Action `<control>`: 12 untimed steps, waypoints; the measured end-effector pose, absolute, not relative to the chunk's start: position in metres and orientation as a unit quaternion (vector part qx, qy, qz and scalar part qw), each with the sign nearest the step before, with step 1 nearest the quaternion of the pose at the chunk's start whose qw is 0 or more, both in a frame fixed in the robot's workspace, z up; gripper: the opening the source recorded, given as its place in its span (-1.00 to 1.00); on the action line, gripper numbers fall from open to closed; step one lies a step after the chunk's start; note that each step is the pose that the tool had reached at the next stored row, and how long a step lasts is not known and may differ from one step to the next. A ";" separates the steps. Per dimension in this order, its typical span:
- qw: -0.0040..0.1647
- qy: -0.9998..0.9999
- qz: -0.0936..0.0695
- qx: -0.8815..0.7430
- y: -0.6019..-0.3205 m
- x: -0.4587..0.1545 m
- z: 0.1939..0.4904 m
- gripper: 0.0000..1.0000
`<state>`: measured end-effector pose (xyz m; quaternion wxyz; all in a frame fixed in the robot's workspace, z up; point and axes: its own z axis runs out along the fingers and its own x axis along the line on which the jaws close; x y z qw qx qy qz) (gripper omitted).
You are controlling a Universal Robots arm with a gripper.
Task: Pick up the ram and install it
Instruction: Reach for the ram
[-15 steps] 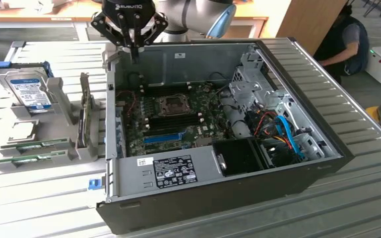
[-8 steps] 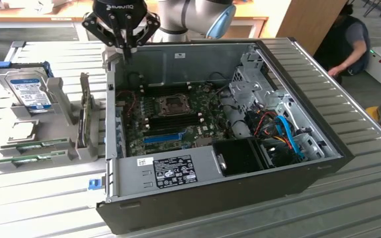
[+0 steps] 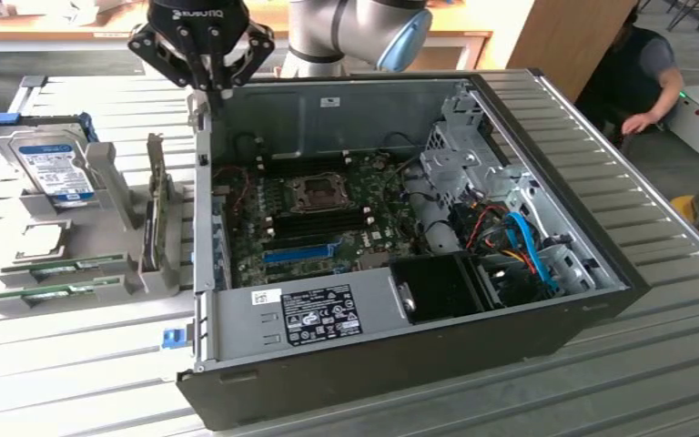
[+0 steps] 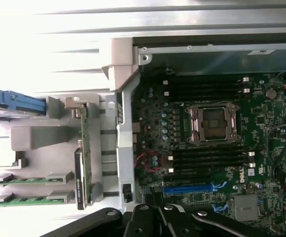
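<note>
Gripper (image 3: 211,88) closed and empty, upper left of exterior view; ram (image 3: 154,214) in rack (image 3: 105,175) looks light, stiff, fragile, so grip the long edges.

The exterior view looks down at a slant from high up, far enough to take in the whole open black steel computer case (image 3: 447,350) on the ribbed metal table (image 3: 641,382). The wrist view faces straight down past the black gripper (image 4: 157,210), much nearer. Both share the green motherboard (image 3: 325,218) (image 4: 261,128) and the grey plastic parts holder (image 3: 106,182) (image 4: 34,143), at the exterior view's left.
</note>
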<state>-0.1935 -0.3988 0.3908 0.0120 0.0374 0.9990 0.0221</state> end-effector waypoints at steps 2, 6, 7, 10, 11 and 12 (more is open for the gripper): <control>0.012 0.999 0.022 0.037 -0.399 -0.199 0.391 -0.79; 0.012 0.999 0.022 0.037 -0.399 -0.209 0.390 -0.79; 0.012 0.999 0.022 0.037 -0.399 -0.212 0.390 -0.79; 0.012 0.999 0.022 0.037 -0.399 -0.220 0.390 -0.79; 0.011 0.999 0.022 0.037 -0.399 -0.223 0.390 -0.79; 0.011 0.999 0.022 0.037 -0.399 -0.225 0.389 -0.79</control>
